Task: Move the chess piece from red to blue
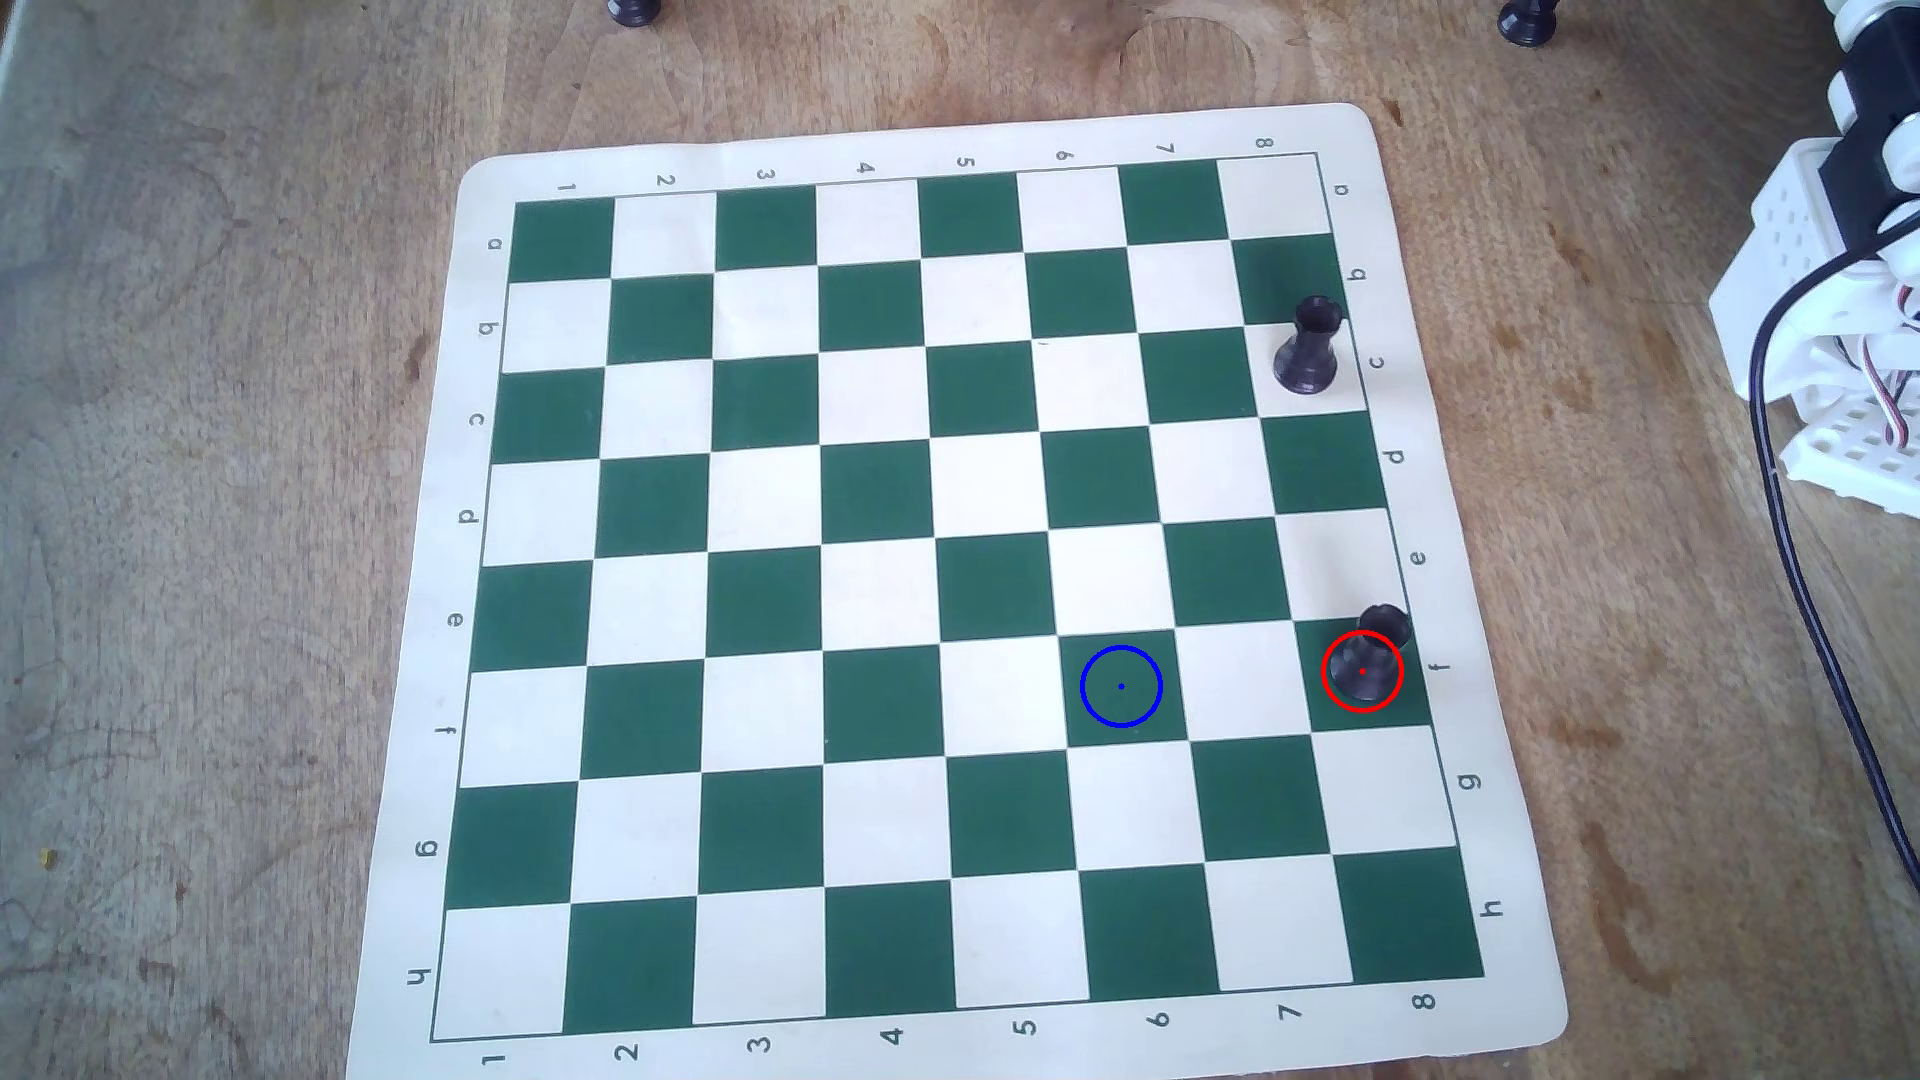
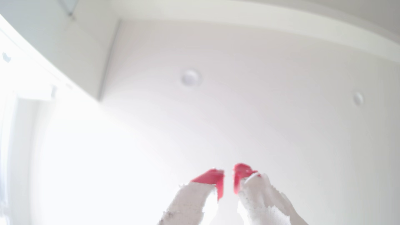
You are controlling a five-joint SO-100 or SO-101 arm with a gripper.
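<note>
A small matte black rook chess piece (image 1: 1367, 656) stands upright inside the thin red circle with a red centre dot (image 1: 1325, 685), on a green square in the row marked f at the right edge of the green-and-cream roll-up chessboard mat (image 1: 1455, 831), as the overhead view shows it. Two squares to the left in the same row, the thin blue circle with a blue centre dot (image 1: 1085, 701) marks an empty green square. A second, identical black rook (image 1: 1308, 346) stands further up the same edge of the mat, well apart.

The white arm (image 1: 1829, 301) is folded at the right side of the wooden worktop (image 1: 208, 519), clear of the board. In the wrist view the camera looks up at a white ceiling, and the red-tipped white fingers (image 2: 208, 176) are nearly closed, a narrow slit between them, holding nothing. The rook is therefore well apart from the fingers and out of the wrist camera's sight.

The piece looks light, rigid and smooth, likely to tip if nudged at the crown. The narrow waist, above the wide round base, looks the surest place to pinch.
</note>
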